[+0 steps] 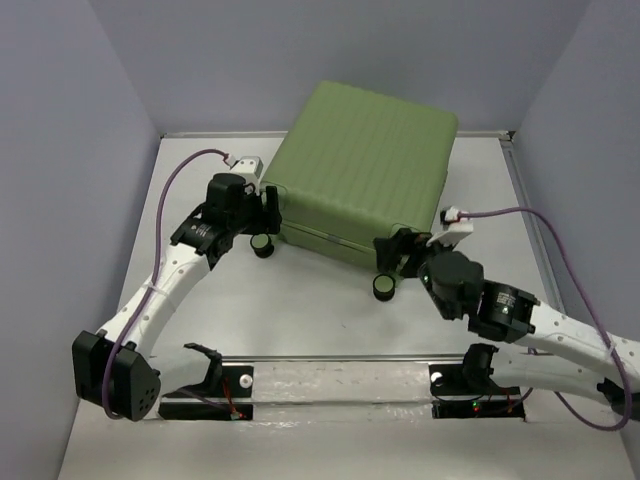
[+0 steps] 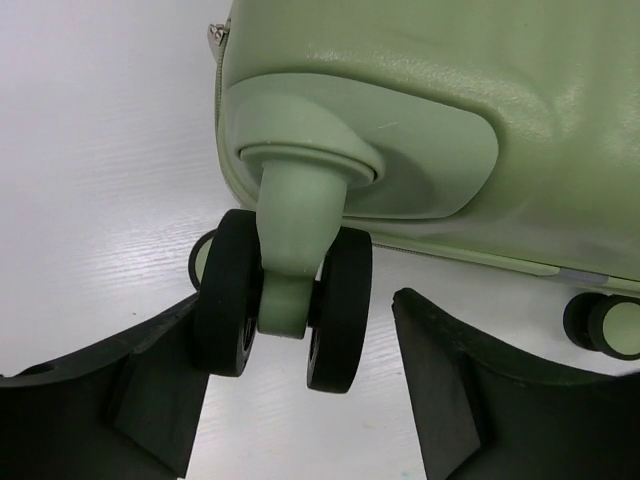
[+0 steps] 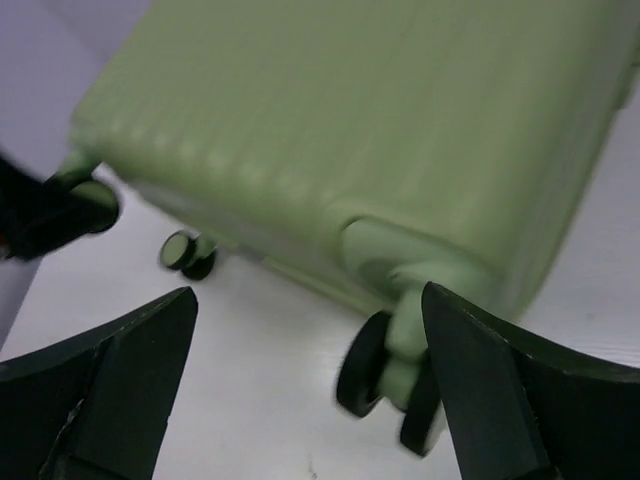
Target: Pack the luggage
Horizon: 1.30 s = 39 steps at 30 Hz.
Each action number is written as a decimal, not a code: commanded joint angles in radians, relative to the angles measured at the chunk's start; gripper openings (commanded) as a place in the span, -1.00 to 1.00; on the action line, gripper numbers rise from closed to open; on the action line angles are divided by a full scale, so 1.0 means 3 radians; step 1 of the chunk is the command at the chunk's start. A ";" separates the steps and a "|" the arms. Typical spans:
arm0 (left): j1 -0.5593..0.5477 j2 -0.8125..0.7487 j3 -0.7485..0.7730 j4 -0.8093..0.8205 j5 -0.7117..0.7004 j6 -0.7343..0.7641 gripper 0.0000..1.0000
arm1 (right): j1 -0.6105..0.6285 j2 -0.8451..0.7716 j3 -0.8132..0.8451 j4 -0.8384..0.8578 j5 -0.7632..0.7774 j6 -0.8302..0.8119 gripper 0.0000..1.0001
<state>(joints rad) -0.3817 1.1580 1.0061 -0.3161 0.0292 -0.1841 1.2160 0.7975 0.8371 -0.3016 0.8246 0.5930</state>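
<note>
Top view: the luggage (image 1: pixel 360 165) lies flat & shut on the white surface (image 1: pixel 300 320), ribbed green shell up. It sits twd 12 o'clock from the surface's middle, turned a bit clockwise, wheel end facing approx 6 o'clock, twd the arm bases. The left hand (image 1: pixel 268 208) is at the case's 8 o'clock corner and the right hand (image 1: pixel 398 258) at its 5 o'clock corner. A black left wheel (image 1: pixel 263 245) shows just at 6 o'clock of the left hand, and a right wheel (image 1: pixel 384 286) at 7 o'clock of the right hand.

Left wrist view: the hand's fingers (image 2: pixel 130 400) are spread wide, w/ a twin-wheel caster (image 2: pixel 285 300) on its green stem hanging btwn the tips. The 9 o'clock finger is right beside one tyre; touching or not, can't tell. The 3 o'clock finger stands clear of the other tyre, bare surface in the gap. Nothing clamped, so the hand is open & holding nothing. A far wheel (image 2: pixel 605 325) shows at 3 o'clock, under the shell edge. A zip pull (image 2: pixel 215 35) hangs at 11 o'clock.

Right wrist view (blurred): dark fingers (image 3: pixel 110 390) are as wide apart as the frame, mostly bare surface btwn them. The hand is fully open, gripping nothing. A near caster (image 3: pixel 385 375) sits just beside the 3 o'clock finger; contact can't be told. A small wheel (image 3: pixel 185 250) shows at 10 o'clock, below the shell.
</note>
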 commanded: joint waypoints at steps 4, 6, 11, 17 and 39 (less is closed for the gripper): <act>0.0055 0.0133 0.0082 0.0205 0.0179 0.0067 0.01 | -0.1595 0.0332 0.0721 -0.0252 -0.0738 -0.0545 0.99; 0.0055 0.0123 0.0062 0.0245 0.0158 0.0051 -0.81 | -0.2021 0.0578 0.0799 -0.0258 -0.1162 -0.0494 0.99; 0.0055 0.0011 -0.0117 0.0287 0.0220 -0.0051 -0.89 | -0.2968 0.1007 0.0840 -0.0120 -0.1823 -0.0356 0.99; -0.0016 -0.0290 -0.0372 0.0332 0.0368 -0.0138 -0.89 | -0.3153 0.1727 0.0932 0.0344 -0.2894 -0.0361 0.99; -0.0579 -0.1421 -0.1053 0.0992 0.0777 -0.1191 -0.88 | -0.3025 0.3351 0.3279 0.0550 -0.5040 -0.0069 0.99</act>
<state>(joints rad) -0.4999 0.7719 0.6979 -0.2676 0.0113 -0.5438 0.2111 1.9316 1.7332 -0.0990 -0.4686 0.5354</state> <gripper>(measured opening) 0.613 0.995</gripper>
